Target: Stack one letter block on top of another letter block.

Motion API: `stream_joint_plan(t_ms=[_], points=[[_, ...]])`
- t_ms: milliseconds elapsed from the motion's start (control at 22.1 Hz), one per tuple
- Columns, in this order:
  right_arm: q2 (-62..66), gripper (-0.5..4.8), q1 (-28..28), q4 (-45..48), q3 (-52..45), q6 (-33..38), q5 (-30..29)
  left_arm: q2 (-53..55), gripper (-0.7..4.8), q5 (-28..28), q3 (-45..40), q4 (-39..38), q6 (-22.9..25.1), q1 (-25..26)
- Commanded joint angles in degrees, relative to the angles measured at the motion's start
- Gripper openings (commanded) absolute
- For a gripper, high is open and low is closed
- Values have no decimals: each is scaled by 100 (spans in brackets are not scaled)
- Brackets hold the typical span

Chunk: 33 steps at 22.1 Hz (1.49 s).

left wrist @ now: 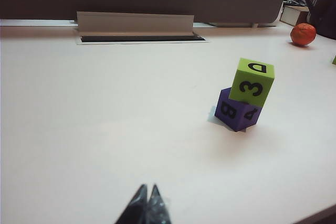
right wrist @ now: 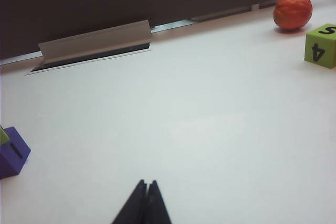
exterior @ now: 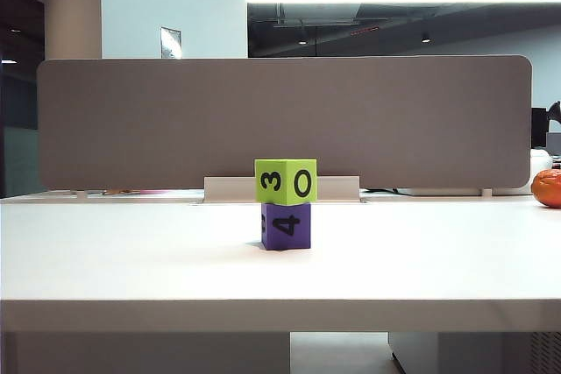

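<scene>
I see the lime-green block (exterior: 286, 181) sitting on top of the purple block (exterior: 287, 226) near the middle of the white worktop (exterior: 131, 260), slightly overhanging it. My left pincer (left wrist: 146, 203) hovers low over the near part of the worktop, tips pressed together, holding nothing, well apart from the stack. My right pincer (right wrist: 145, 199) is likewise closed and empty. An orange fruit (right wrist: 293, 11) and a second green block (right wrist: 321, 45) lie far right
</scene>
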Motion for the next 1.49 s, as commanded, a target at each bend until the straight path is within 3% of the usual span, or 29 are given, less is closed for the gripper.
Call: stream_joint_plan(t_ms=[45,1268,1359,1495], points=[[-11,-1,0,164,-35,-188,33,4,-6,24,24,74,4,-2],[-11,-1,0,-173,-35,-184,-7,4,-6,-22,24,74,166,2],[-11,-1,0,-170,-35,-184,-9,4,-6,-177,22,72,588,2],[-11,-1,0,-170,-35,-184,-7,4,-6,-682,17,81,651,2]])
